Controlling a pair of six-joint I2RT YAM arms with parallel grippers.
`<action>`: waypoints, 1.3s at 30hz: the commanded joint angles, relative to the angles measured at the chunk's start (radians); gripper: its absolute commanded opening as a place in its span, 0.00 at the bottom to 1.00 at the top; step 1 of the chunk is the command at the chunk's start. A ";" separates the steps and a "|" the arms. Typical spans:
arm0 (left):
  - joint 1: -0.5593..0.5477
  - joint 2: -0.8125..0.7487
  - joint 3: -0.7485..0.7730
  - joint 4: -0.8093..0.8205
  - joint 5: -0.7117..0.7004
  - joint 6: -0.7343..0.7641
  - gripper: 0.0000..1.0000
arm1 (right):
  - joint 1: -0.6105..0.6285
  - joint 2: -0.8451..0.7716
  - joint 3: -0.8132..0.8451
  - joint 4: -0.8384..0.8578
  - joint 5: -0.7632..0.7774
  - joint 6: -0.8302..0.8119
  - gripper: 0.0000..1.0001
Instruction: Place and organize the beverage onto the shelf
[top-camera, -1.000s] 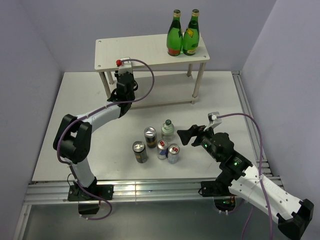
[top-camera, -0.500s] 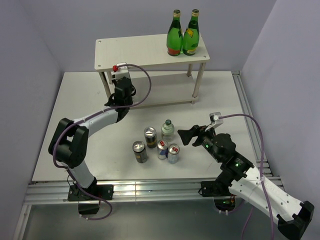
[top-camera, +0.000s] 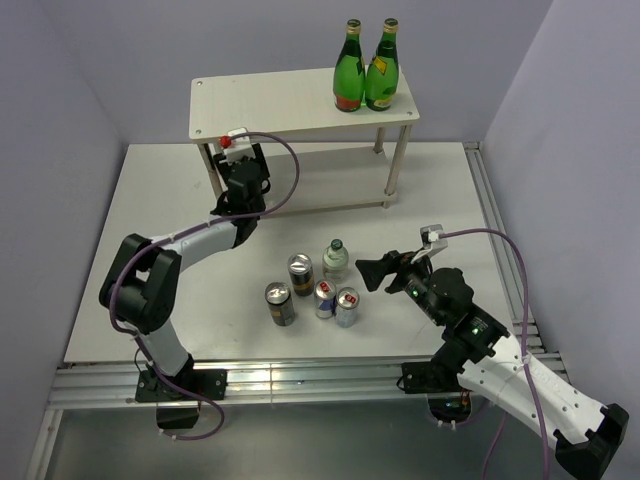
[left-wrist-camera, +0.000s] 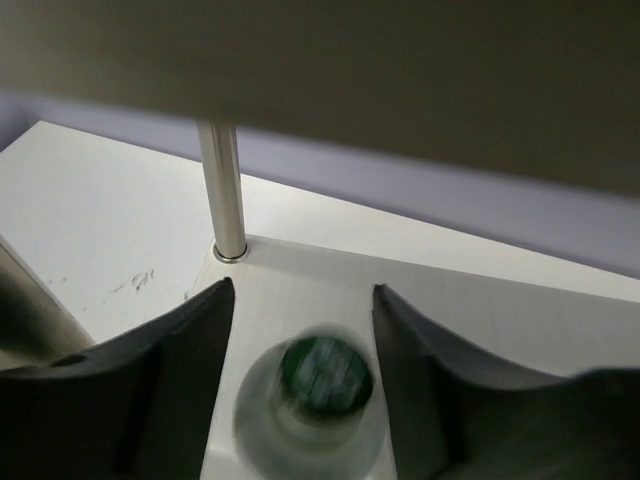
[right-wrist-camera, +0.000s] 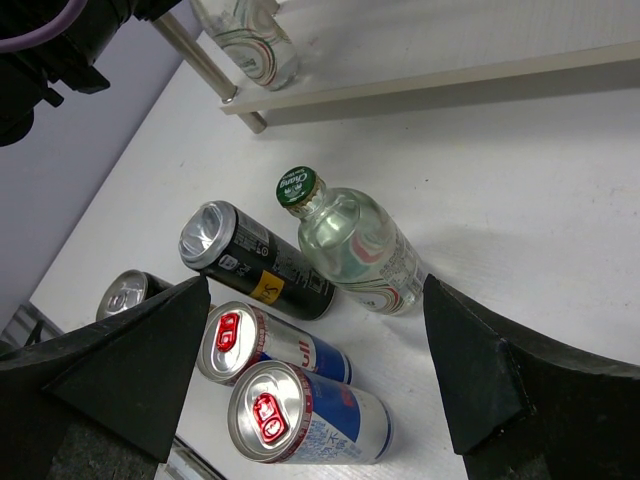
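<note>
Clear round-shouldered glass bottle (right-wrist-camera: 360, 245) stands beside a glossy black cylindrical can (right-wrist-camera: 262, 268).

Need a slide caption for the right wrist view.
Open right claw faces five drinks on the table; a second clear bottle stands on the shelf's lower board.

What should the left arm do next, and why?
Probably draw the left gripper straight back out of the shelf: the bottle stands on the lower board beside the leg, the gripper looks spread clear of it, and five drinks wait on the table.
</note>
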 joint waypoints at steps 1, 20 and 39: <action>0.014 0.032 0.023 0.011 -0.023 0.002 0.65 | 0.006 -0.003 -0.008 0.021 -0.001 -0.001 0.94; -0.038 -0.149 0.001 -0.153 -0.056 -0.016 0.99 | 0.006 -0.006 -0.008 0.023 0.002 -0.001 0.94; -0.435 -0.474 -0.198 -0.339 0.510 -0.036 0.99 | 0.006 -0.003 0.110 -0.127 0.291 0.028 0.94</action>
